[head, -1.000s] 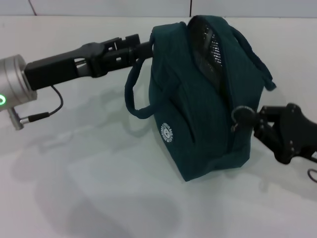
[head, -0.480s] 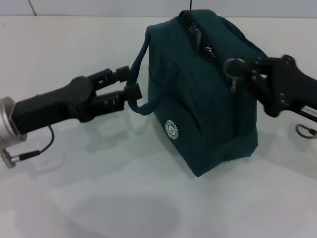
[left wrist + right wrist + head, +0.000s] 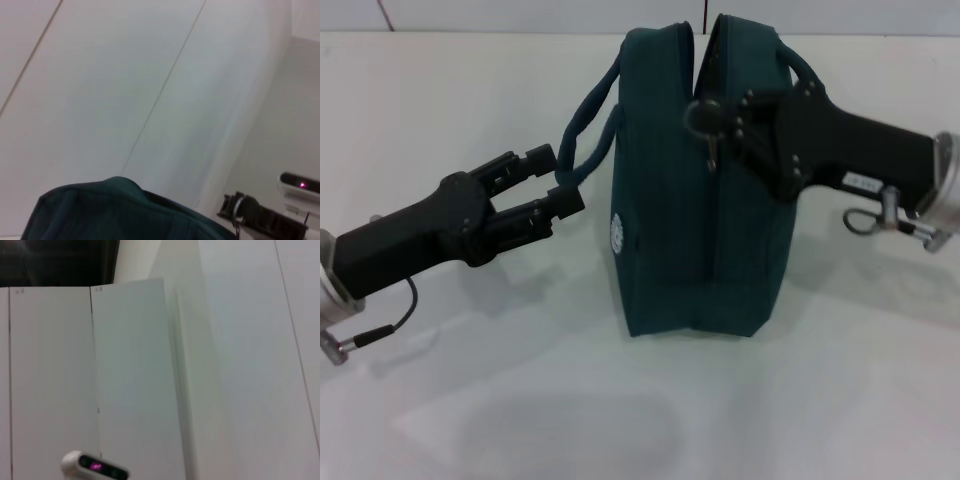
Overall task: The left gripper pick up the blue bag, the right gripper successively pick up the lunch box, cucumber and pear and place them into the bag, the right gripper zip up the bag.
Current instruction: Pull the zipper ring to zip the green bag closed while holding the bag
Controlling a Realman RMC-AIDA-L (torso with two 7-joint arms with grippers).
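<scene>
I see the blue bag (image 3: 695, 190) standing upright on the white table (image 3: 520, 400), its narrow end toward me, the small round white logo (image 3: 617, 232) on the side panel facing the left arm. The seam along the top is still open above the zipper pull, with a wide V-shaped gap at the crest; I cannot see inside, so the lunch box, cucumber and pear are out of sight. The left gripper (image 3: 557, 180) sits just beside the bag on the logo side, its two fingers spread apart with nothing between them — one loop handle (image 3: 588, 130) arcs from the bag's top down to just beside the fingertips, and whether it touches them I cannot tell. On the opposite side of the bag, the right gripper (image 3: 725, 122) is pressed up against the upper part of the zipper line, pinched on the ring zipper pull (image 3: 703, 118), whose small tab hangs down against the fabric. The right arm's black body covers part of the bag's far panel and the second handle (image 3: 800, 70) curving behind it. A metal cable ring (image 3: 865, 215) hangs off the right arm beyond the bag. From the left wrist camera I get only the bag's teal top edge (image 3: 115, 210) against a pale wall, with the right gripper (image 3: 235, 212) farther off; the right wrist camera shows white wall panels and nothing of the bag.
</scene>
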